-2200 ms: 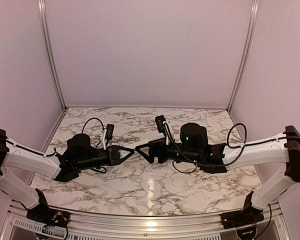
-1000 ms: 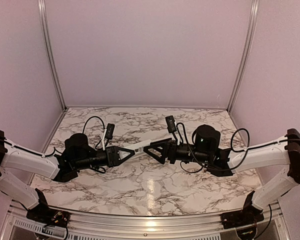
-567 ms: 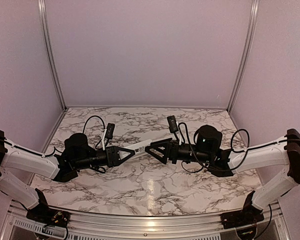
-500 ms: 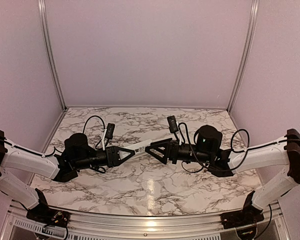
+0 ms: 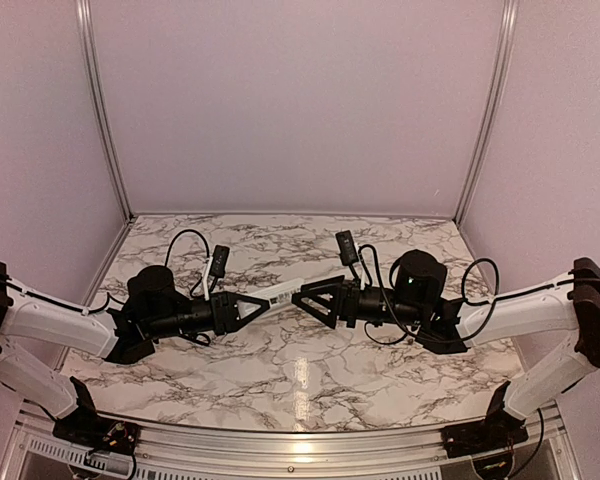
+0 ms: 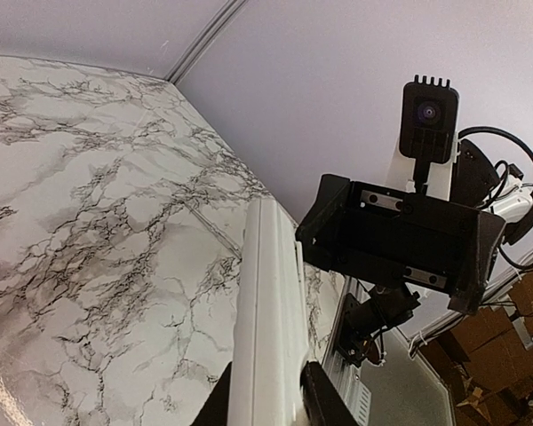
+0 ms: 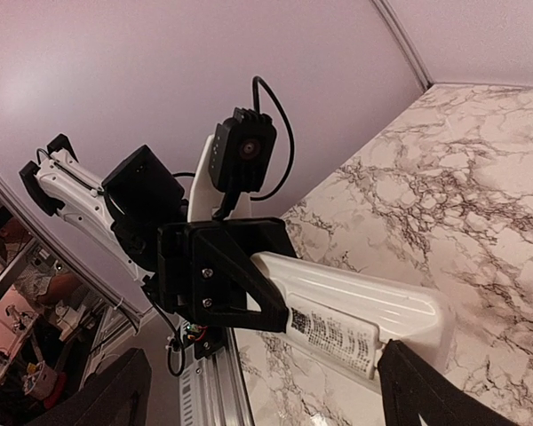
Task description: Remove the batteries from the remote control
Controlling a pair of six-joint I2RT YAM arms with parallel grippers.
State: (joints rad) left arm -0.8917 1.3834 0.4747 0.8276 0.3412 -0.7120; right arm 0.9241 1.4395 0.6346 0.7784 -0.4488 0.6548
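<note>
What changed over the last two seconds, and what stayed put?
The right end effector, jaws open, drew back to the right, away from the left end effector, uncovering the remote control between them. Nothing was newly grasped or released. The left end effector stayed shut on the remote control above the table.

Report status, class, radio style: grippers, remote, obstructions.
Left gripper shut on remote control, held aloft. Right gripper open at its free end. Batteries not in view.
</note>
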